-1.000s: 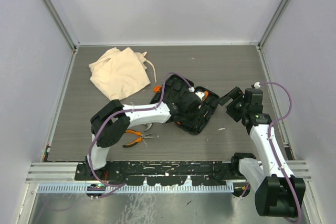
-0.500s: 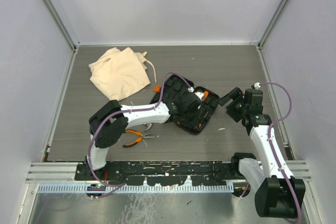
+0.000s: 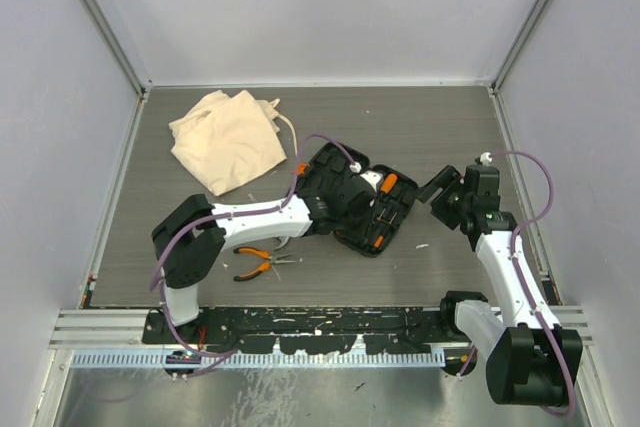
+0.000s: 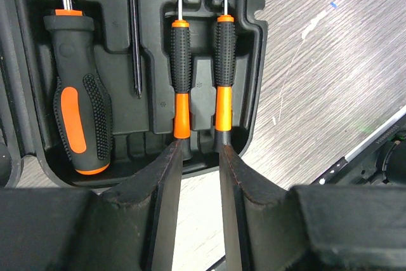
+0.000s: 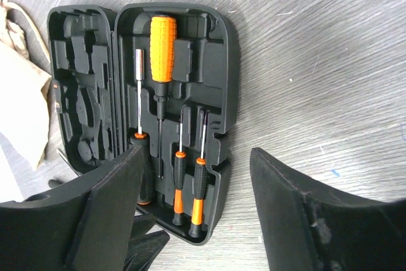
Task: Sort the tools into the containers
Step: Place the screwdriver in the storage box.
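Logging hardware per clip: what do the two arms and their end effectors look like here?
Both the left arm and right arm have white links joined by black joint housings. A purple cable loops along each. The left end effector and right end effector have matte black, wedge-shaped fingers, scuffed along the edges.

I count one case point(image 5: 206, 55) with four tools in it, all screwdrivers: one orange-handled screwdriver point(image 5: 163, 39), one thick screwdriver point(image 4: 76, 99) in black and orange, and two slim screwdrivers point(image 4: 181, 61) side by side. Outside the case I see one pair of pliers point(image 3: 262, 263), toward the near edge of the tabletop point(image 3: 450, 127), and one grey metal tool partly hidden under my left arm. One cloth bag point(image 3: 225, 137) lies toward its far left corner. So I see six tools and two containers. My claws number two: left claw point(image 4: 200, 150) and right claw point(image 5: 195, 157).
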`<state>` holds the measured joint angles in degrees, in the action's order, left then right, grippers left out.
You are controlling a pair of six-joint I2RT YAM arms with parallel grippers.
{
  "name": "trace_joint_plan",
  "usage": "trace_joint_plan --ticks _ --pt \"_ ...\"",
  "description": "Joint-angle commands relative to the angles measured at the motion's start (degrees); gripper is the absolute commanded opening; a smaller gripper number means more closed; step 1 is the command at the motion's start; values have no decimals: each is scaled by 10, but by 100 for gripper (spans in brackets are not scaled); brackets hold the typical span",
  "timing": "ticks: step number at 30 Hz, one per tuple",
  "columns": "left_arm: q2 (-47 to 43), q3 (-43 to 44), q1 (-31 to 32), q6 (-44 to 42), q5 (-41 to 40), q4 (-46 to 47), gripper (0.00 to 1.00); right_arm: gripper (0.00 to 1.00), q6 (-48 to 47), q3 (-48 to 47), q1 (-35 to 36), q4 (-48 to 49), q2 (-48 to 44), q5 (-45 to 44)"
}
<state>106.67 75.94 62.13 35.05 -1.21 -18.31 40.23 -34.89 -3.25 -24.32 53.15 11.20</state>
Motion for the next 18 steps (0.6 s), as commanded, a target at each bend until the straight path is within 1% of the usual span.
trace_joint_plan --ticks 1,3,4,5,7,12,18 --pt "-27 -1 -2 -11 -7 30 30 65 -15 -33 -2 0 8 -1" --pt "-28 -4 -2 -11 -7 35 30 43 9 -27 2 5 11 6" --pt "-29 -7 -3 -9 -8 39 30 37 20 -27 13 5 16 6" --pt "-31 -12 -3 -7 -9 43 30 34 32 -28 25 1 22 2" --pt "-37 -22 -2 -3 -14 53 30 31 54 -32 56 -10 32 -24" --pt "-48 -43 -3 8 -21 74 30 31 91 -45 140 -37 56 -86" --pt "-52 -55 -3 10 -21 78 30 30 105 -54 180 -40 100 -94"
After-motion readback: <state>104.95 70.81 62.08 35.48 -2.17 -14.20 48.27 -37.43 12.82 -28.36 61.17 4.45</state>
